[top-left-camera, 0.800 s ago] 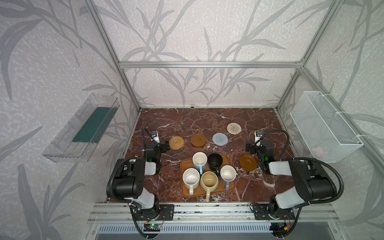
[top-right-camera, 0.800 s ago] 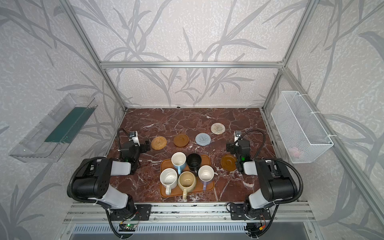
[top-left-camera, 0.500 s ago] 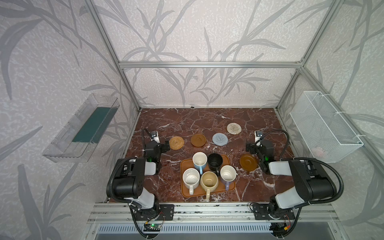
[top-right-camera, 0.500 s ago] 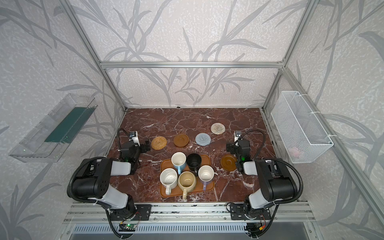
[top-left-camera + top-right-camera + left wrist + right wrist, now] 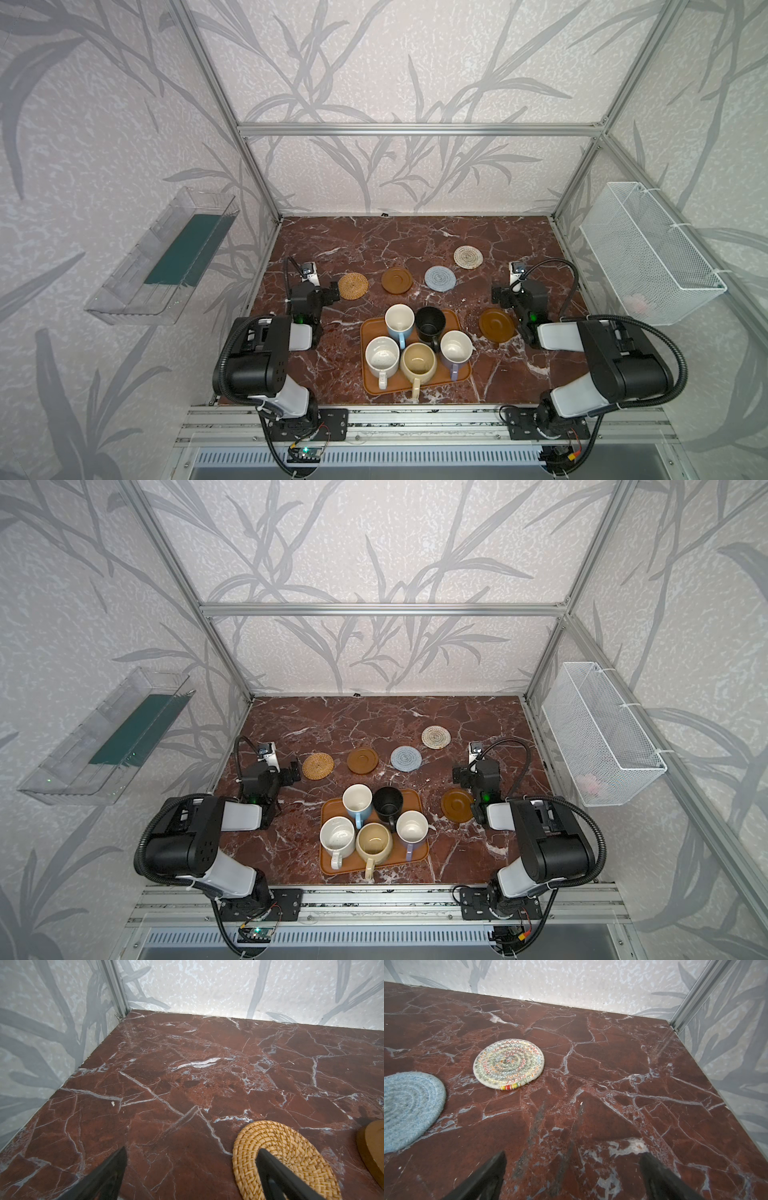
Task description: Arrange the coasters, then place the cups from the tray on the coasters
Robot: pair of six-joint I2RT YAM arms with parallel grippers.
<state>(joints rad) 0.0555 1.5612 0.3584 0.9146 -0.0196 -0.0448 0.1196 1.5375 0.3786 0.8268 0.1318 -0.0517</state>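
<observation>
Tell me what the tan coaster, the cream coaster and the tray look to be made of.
Tan coaster: woven rattan or straw, matte, with a visible spiral weave. Cream coaster: coiled rope, soft and matte, with coloured zigzag stitching. Tray: orange-brown, smooth, faint sheen; probably plastic or lacquered wood, unclear which.

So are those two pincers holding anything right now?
No. The left pincer and right pincer are both open over the table, holding nothing.
</observation>
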